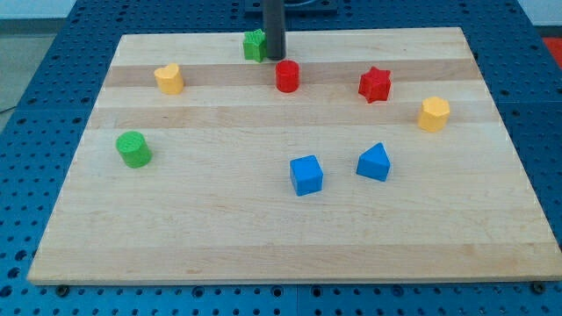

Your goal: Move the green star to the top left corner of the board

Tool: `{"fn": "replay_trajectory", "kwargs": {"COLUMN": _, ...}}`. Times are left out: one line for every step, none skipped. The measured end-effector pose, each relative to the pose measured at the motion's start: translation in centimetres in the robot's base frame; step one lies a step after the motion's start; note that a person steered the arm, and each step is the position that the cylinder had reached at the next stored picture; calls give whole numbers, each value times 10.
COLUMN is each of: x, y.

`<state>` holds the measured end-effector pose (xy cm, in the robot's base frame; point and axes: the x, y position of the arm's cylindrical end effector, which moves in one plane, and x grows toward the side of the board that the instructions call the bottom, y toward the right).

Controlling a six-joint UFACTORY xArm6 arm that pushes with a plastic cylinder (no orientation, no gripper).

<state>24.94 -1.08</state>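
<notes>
Touching the green star at its 3 o'clock side, my tip held nothing; the corner lay toward 9 o'clock.

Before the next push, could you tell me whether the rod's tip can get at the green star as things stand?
Probably yes: my tip already sits against the green star's right side at the board's top edge, nothing between them.

Green star sits near board's top edge, just left of centre, partly hidden on its right.
</notes>
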Motion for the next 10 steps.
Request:
{"fn": "replay_trajectory", "kwargs": {"x": -15, "y": 6}}
{"fn": "replay_trajectory", "kwargs": {"x": -16, "y": -72}}
{"fn": "replay_trajectory", "kwargs": {"x": -15, "y": -158}}
{"fn": "replay_trajectory", "kwargs": {"x": -13, "y": -141}}
{"fn": "replay_trajectory", "kwargs": {"x": -22, "y": -110}}
{"fn": "replay_trajectory", "kwargs": {"x": -52, "y": -132}}
{"fn": "replay_trajectory", "kwargs": {"x": -57, "y": -159}}
{"fn": "replay_trajectory", "kwargs": {"x": -45, "y": -202}}
{"fn": "replay_trajectory", "kwargs": {"x": -40, "y": -218}}
{"fn": "replay_trajectory", "kwargs": {"x": -40, "y": -218}}
